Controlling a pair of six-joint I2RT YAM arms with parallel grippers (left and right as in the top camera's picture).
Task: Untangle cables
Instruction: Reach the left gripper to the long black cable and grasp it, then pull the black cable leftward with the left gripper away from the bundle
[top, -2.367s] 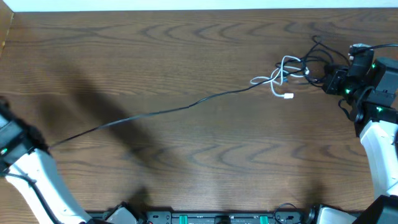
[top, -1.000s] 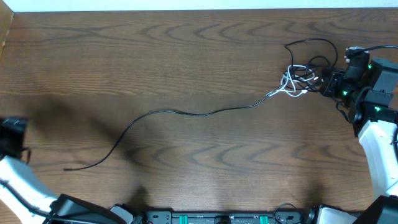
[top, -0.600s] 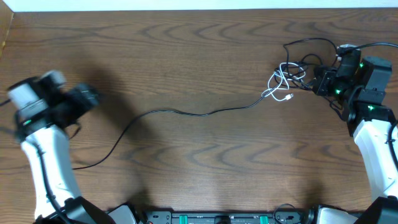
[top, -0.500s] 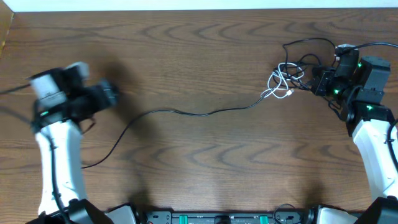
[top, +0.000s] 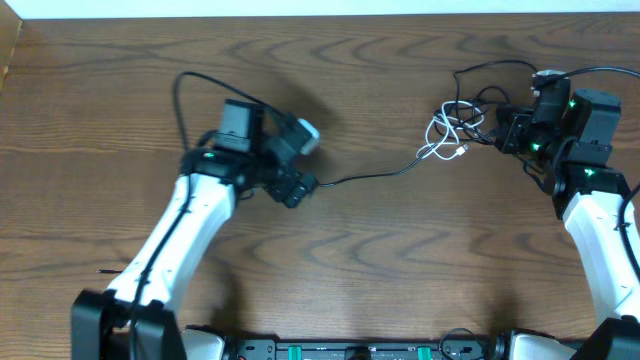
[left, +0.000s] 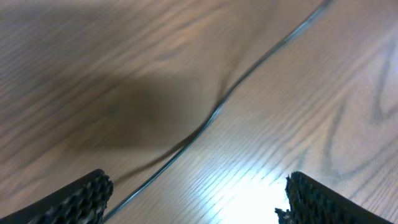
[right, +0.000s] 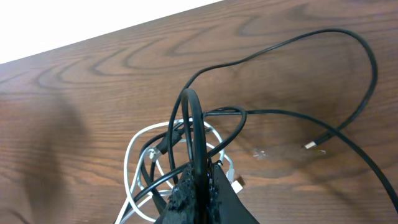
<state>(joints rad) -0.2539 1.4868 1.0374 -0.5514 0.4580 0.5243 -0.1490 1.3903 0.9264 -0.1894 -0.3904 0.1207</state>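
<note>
Left end effector (left: 196, 202) swung in, straddling black cable (left: 217, 110).

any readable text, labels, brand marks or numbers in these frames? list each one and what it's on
None: no readable text in any view.
cables: no print visible; the plugs are too small to show markings.
left end effector and right end effector: no labels visible.
table: bare wood grain only.

One white cable (top: 441, 137) is tangled with black cables (right: 200, 137): at least two, the exact count lost in the bunch. Two arms (top: 185, 235). One worktop (top: 400, 280).
</note>
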